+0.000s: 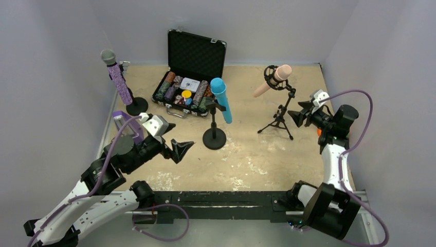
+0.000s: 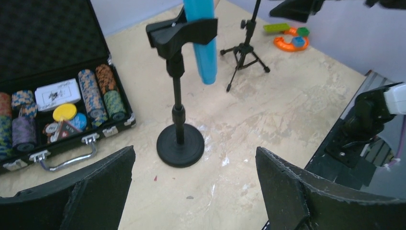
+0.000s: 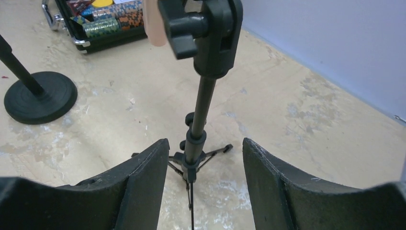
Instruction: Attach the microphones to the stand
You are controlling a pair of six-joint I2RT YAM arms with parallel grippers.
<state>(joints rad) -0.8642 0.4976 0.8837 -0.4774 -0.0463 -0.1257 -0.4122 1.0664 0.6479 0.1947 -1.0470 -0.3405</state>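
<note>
Three microphones, each held in one of the black stands (image 1: 214, 138):
- glittery purple microphone with grey mesh head (image 1: 117, 77), left
- bright blue microphone (image 1: 222, 99), centre
- pale pink microphone (image 1: 271, 81), right

Left gripper (image 1: 181, 151) and right gripper (image 1: 298, 114): fingers wide, empty. Attaching seemed complete; next move would be backing clear.

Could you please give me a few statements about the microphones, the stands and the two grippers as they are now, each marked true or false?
1. The blue microphone sits in the clip of the round-base stand. True.
2. The pink microphone is not on any stand. False: it is held in the mount of the tripod stand.
3. The left gripper is shut on the purple microphone. False: its fingers are open and empty, and that microphone is on the back-left stand.
4. The chip case is open. True.
5. The right gripper is open and holds nothing. True.
</note>
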